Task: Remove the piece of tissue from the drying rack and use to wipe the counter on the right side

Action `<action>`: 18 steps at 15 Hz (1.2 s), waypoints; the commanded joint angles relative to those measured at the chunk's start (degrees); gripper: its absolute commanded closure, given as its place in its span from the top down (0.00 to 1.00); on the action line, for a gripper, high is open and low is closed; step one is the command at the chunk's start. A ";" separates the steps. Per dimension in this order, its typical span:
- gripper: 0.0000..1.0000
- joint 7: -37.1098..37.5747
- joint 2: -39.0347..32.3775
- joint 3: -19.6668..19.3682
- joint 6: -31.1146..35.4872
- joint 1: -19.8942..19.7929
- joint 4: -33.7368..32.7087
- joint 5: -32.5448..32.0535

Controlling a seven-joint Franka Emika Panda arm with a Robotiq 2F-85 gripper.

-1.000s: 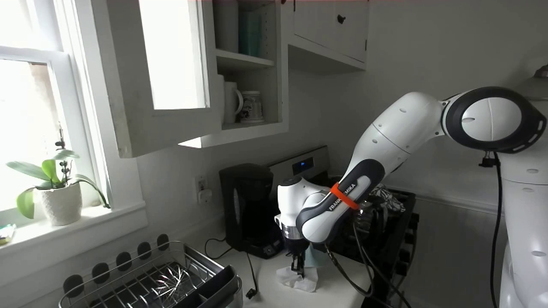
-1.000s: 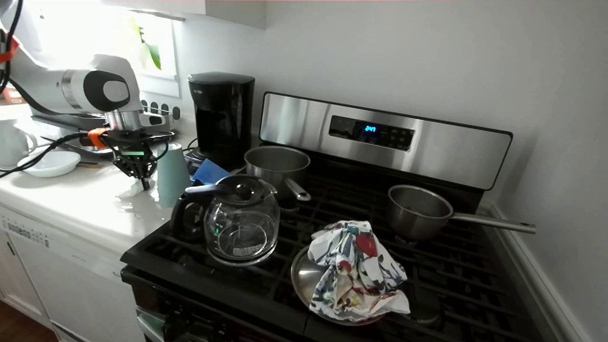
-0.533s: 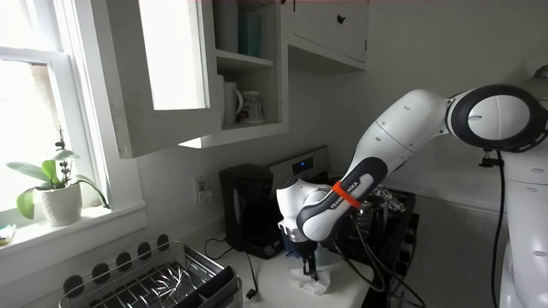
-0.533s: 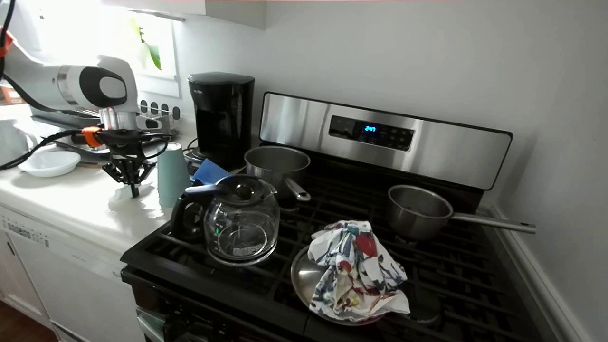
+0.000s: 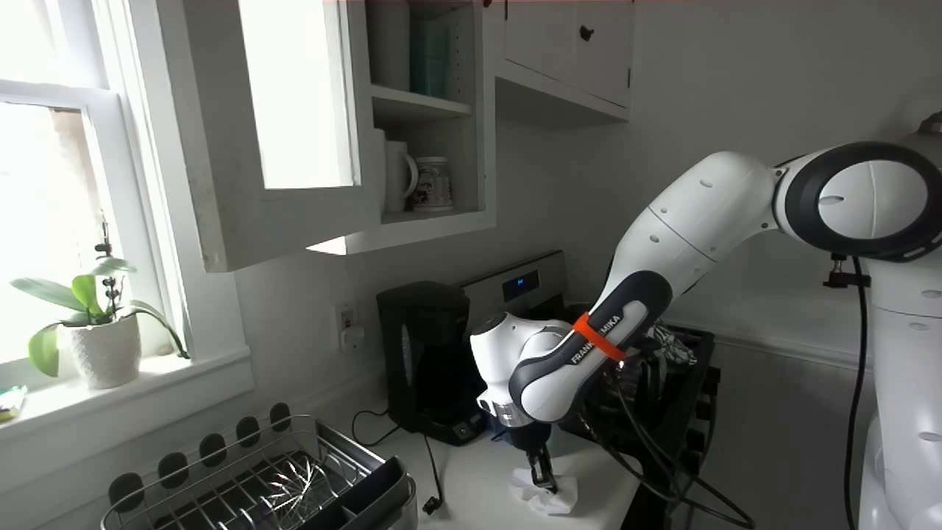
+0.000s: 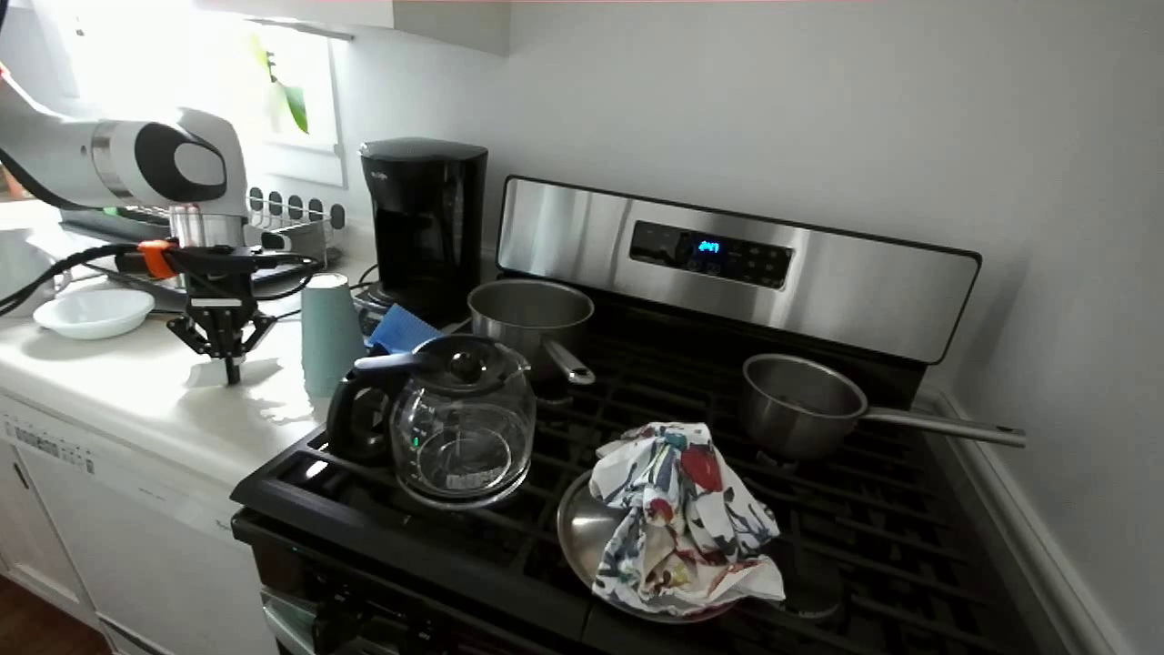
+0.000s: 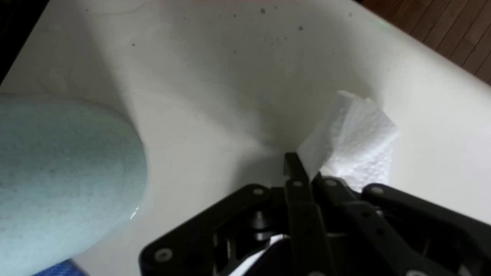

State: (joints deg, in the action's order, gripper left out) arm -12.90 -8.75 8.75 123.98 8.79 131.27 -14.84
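- Gripper [image 7: 309,178] and tissue [image 7: 362,145] now sit farther from the pale blue cup [image 7: 69,172] than a second ago.
- It pinches the tissue.
- Tissue lies on the white counter [image 7: 184,153], apart from the drying rack [image 5: 350,447]; wiping seems underway.

On arm [image 5: 673,235] “FRANK…MIKA”, stove [image 6: 673,373] “247”

Window [image 5: 103,191]: white frame [image 5: 136,184], panes [image 5: 40,228] washed out bright
Sill [image 5: 165,375]: white; potted plant [image 5: 101,346] between its front edge and the panes
Open cabinet [image 5: 434,227]: white, upper, shelves [image 5: 421,101] showing
Closed cabinet [image 5: 548,51]: just beside it, white, dark knob [image 5: 586,33]
Wall [image 6: 773,109]: plain grey, outlet [image 5: 346,316] below the open cabinet
Floor [image 7: 456,34]: brown wooden boards
Light: strong at the window, dimmer along the wall
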 commanded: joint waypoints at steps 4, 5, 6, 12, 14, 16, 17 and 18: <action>0.00 -2.49 0.75 2.57 1.56 0.24 1.99 9.72; 0.00 -2.75 0.55 2.82 2.10 0.18 1.68 11.51; 0.00 -2.50 0.32 2.93 2.78 0.19 1.44 12.76; 0.00 -2.55 -1.42 3.45 12.54 -0.51 0.07 23.18; 0.00 -3.03 -2.12 3.63 17.47 -0.82 0.10 26.90; 0.00 -2.37 -3.19 3.58 21.13 -0.92 0.04 28.09; 0.00 -2.21 -3.54 3.64 22.65 -0.98 0.03 28.65; 0.00 -2.31 -4.11 3.87 24.08 -1.04 -0.34 29.51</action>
State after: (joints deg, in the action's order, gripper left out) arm -14.46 -10.72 11.74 143.44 8.42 131.75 11.43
